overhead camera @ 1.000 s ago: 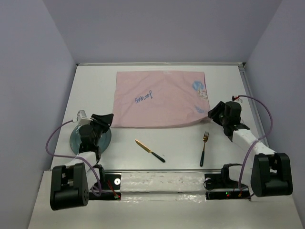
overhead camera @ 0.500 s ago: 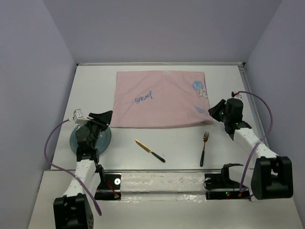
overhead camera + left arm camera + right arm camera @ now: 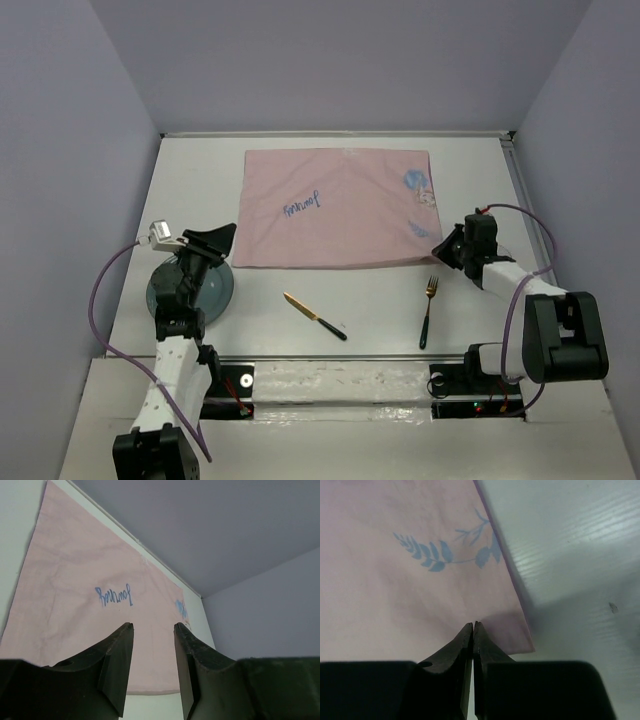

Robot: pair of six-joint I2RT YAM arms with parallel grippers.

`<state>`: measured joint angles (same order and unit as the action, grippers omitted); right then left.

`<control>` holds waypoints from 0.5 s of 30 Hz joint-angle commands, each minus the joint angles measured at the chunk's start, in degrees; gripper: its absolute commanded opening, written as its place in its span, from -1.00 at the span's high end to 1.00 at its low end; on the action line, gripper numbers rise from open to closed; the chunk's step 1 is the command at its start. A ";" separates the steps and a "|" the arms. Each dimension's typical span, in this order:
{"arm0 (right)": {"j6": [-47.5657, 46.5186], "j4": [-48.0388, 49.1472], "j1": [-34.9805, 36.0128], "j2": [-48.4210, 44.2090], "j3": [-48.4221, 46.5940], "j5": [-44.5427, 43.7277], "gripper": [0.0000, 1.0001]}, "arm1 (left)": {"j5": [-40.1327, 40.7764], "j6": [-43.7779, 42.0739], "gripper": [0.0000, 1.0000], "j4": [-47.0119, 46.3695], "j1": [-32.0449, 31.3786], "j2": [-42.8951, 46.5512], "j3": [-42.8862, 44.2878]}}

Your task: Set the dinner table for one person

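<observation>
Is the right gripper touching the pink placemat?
Touching. Right wrist view: the right gripper is shut, jaws touching the pink placemat near its corner.

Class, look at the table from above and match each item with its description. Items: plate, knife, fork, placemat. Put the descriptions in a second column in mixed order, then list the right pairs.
Column one:
1. plate
2. knife
3. fork
4. placemat

Column two:
A. pink cloth with blue writing, farthest from the arms' bases
B. gold tines pointing away from the bases, farthest right of the cutlery
C. dark and round, farthest left
D. gold blade and dark handle, lying slantwise near the middle

Pairs: 1-C, 2-D, 3-B, 4-A
</observation>
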<state>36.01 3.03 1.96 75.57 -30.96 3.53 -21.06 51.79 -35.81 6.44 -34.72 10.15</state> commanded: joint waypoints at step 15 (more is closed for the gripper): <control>-4.02 -6.81 10.87 -5.09 -5.07 -8.27 0.69 | -1.00 -3.19 0.07 1.71 -1.60 -1.23 1.98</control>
<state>34.79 -2.52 6.76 69.04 -31.40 -1.98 -21.39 49.71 -32.67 5.54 -36.51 10.15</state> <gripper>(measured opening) 0.214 0.468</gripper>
